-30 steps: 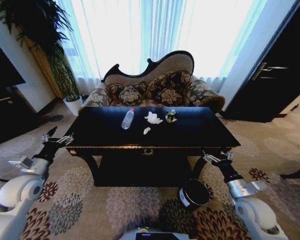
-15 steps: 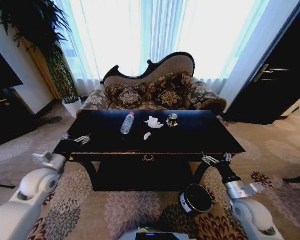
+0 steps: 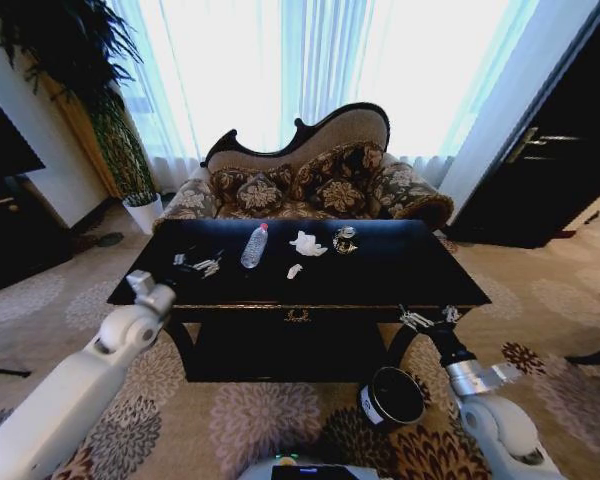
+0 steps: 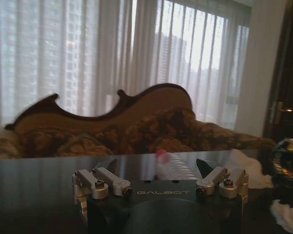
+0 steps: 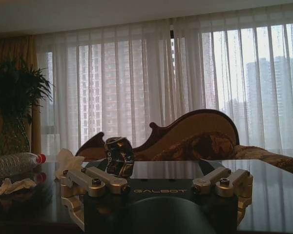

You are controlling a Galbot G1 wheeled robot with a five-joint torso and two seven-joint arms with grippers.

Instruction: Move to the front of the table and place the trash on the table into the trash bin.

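While its jaws stand apart and hold nothing, the left gripper [image 3: 202, 264] hovers over the left part of the black table [image 3: 400, 275], beside a clear bottle [image 3: 255, 245]. Farther right on the tabletop lie a large white paper wad [image 3: 305, 243], a smaller wad [image 3: 294, 271] nearer the front edge, and a dark shiny crushed piece [image 3: 344, 239]. Also open and empty, the right gripper [image 3: 427, 318] sits at the table's front right edge, above the round black trash bin [image 3: 390, 394] on the carpet.
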